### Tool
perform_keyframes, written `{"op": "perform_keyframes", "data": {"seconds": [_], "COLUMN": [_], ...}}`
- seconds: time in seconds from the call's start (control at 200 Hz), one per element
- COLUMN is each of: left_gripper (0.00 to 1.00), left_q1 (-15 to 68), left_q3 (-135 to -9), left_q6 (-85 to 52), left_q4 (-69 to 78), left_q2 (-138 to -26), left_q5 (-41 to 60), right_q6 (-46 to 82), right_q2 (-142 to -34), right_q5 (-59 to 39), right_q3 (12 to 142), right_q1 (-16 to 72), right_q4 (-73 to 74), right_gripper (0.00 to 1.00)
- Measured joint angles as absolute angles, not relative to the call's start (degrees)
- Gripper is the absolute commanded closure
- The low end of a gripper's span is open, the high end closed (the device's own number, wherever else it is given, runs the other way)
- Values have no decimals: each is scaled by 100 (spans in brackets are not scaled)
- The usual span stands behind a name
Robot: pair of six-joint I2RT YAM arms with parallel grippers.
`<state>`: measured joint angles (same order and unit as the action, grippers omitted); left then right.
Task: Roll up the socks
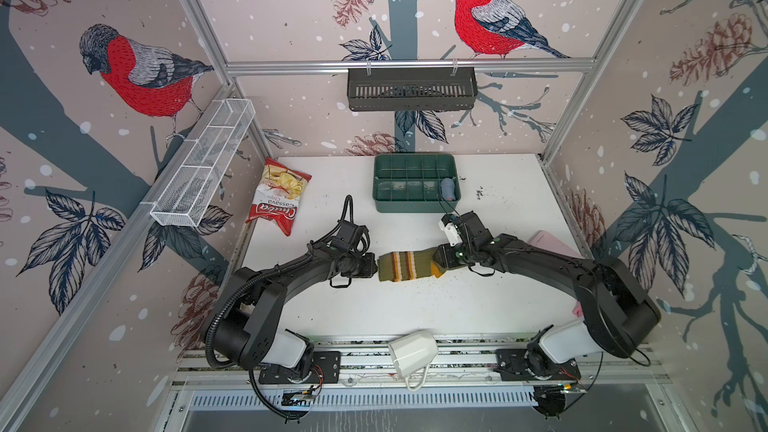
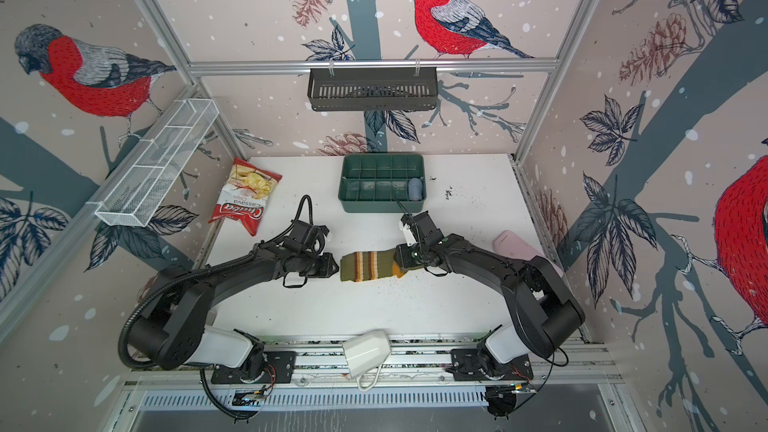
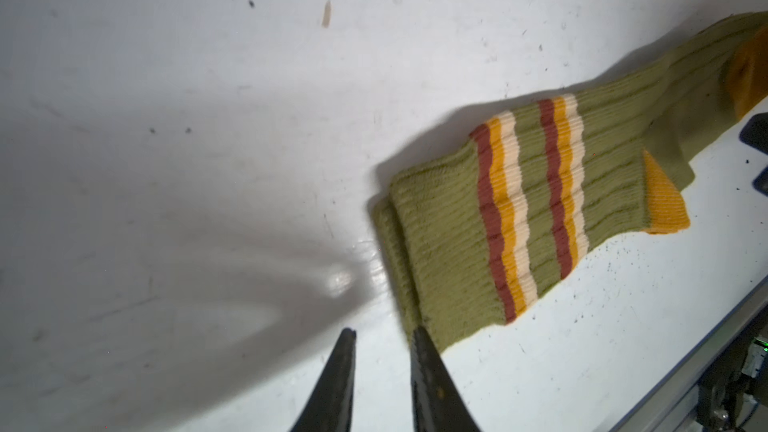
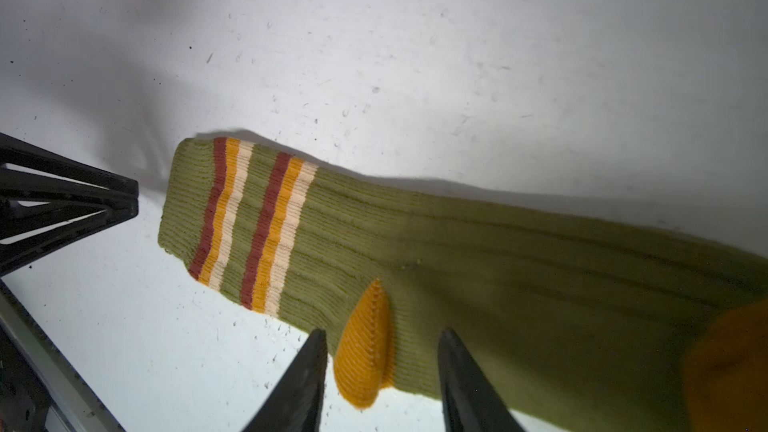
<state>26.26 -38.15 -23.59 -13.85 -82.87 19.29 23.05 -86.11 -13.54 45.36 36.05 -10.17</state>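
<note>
Socks (image 1: 405, 265): lying flat between the grippers.
Left gripper (image 3: 383, 333): parted, empty, at cuff's left end.
Right gripper (image 4: 382, 333): parted, straddling the heel on the right.

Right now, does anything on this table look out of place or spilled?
Yes. A white mug lies tipped on its side on the front rail, off the table. Also, dark specks are scattered over the tabletop, notably right of the green tray.

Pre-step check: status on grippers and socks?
Left gripper open, at cuff edge. Right gripper open, straddling orange heel. Olive-green striped knit socks flat on white table, unrolled. Red chip bag well aside.
</note>
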Motion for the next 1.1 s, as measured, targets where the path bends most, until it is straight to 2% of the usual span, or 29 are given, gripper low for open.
{"op": "perform_keyframes", "data": {"seconds": [0.345, 0.906, 1.101], "left_gripper": [75, 74, 79], "left_q1": [2626, 2626, 2626], "left_q3": [-3756, -3752, -3739], "left_q6": [-2523, -2506, -2506], "left_q4": [-932, -847, -567], "left_q2": [-8431, -8696, -8807], "left_q5": [2335, 2390, 2475], "right_q6": [2423, 2429, 2458], "right_q2": [-8781, -9415, -9524], "right_q5": [-1514, -1791, -1874], "right_q3": [4609, 5072, 5135], "right_q1": [3907, 4460, 4571], "right_q4": [-823, -676, -648], "right_gripper": [57, 60, 64]}}
